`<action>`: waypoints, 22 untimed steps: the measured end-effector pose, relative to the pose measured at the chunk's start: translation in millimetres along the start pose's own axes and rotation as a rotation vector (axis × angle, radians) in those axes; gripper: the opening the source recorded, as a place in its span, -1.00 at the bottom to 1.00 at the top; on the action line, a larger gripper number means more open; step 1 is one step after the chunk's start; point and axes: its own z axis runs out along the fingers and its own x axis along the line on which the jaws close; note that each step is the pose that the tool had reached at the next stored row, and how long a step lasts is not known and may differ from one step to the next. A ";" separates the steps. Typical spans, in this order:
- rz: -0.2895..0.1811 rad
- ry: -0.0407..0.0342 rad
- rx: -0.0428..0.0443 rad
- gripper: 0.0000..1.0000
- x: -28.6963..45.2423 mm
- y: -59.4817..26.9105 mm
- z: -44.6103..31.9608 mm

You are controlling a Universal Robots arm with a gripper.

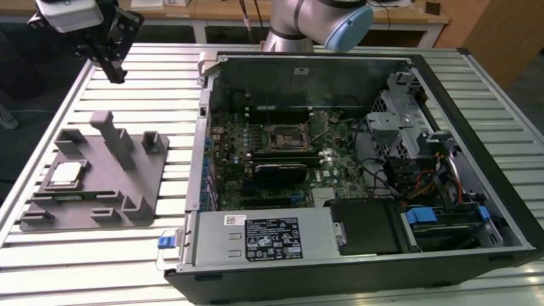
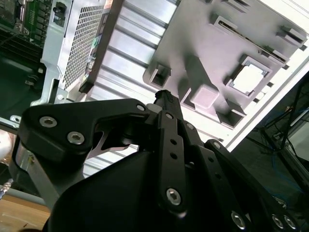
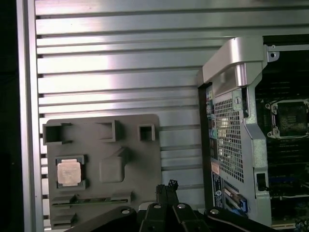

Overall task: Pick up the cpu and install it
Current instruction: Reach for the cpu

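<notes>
The cpu [image 1: 66,173], a small square chip with a shiny silver top, lies in a recess at the exterior view's left end of the grey tray [image 1: 127,191]. Both wrist views look down on the cpu [image 3: 69,172] [image 2: 250,78] in its pocket. My gripper [image 1: 112,75] hangs high above the table, behind the tray and well apart from the chip. Its fingers [image 3: 166,187] are shut together with nothing between them. The open computer case [image 1: 357,172] holds the motherboard, whose bare square socket [image 1: 285,135] sits near the board's middle and shows as the socket [image 3: 289,118] in the first wrist view.
The tray carries upright grey blocks [image 1: 114,137] and slots. The case's raised metal wall [image 1: 206,127] stands between the tray and the motherboard. A black heatsink-like part [image 1: 281,171], a power supply [image 1: 264,234] and cable bundles [image 1: 425,178] crowd the case. The slatted table [image 1: 153,70] runs around both.
</notes>
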 end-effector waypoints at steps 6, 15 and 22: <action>0.000 0.0000 0.0000 -0.79 4.3 -0.3 -0.2; 0.000 0.0000 0.0000 -0.79 13.5 -1.1 1.3; 0.000 0.0000 0.0000 -0.79 25.4 -2.7 3.8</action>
